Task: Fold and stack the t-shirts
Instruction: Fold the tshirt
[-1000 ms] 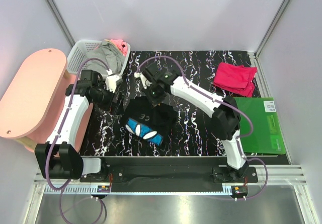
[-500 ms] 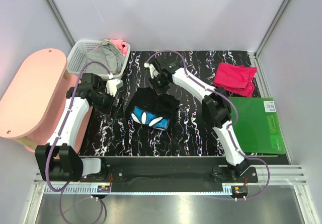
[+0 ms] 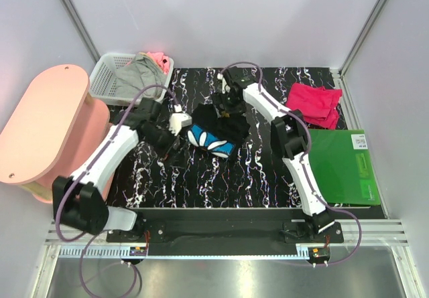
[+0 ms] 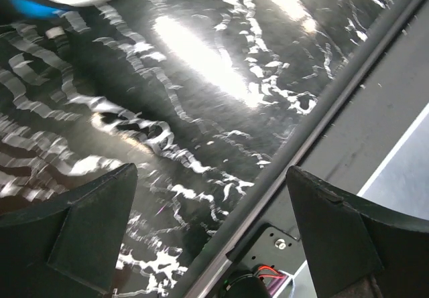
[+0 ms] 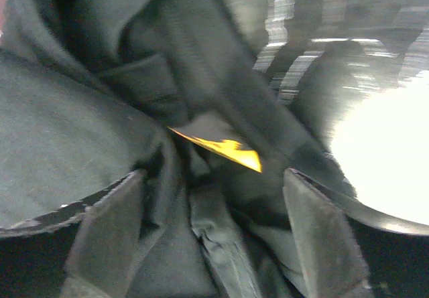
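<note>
The black t-shirt [image 3: 213, 134] lies crumpled mid-table, its blue-white daisy print facing up. My right gripper [image 3: 227, 110] hovers at the shirt's far edge. In the right wrist view the right gripper [image 5: 211, 184] is open, with folds of black cloth [image 5: 67, 130] and an orange patch of print [image 5: 228, 149] lying between the fingers. My left gripper [image 3: 173, 152] sits just left of the shirt and is open [image 4: 211, 177] over bare tabletop, holding nothing. The crimson-pink t-shirt [image 3: 313, 104] rests folded at the far right.
A green board [image 3: 345, 167] lies at the right edge, near the pink shirt. At the far left corner a white lattice basket [image 3: 107, 77] holds grey and pink clothes. A pink oval stand [image 3: 43, 127] borders the table's left side. The near-edge metal rail [image 4: 315, 130] shows in the left wrist view.
My right gripper dragged the black t-shirt away and to the right, then opened from shut. The left arm swung right, closer to the shirt, still open.
</note>
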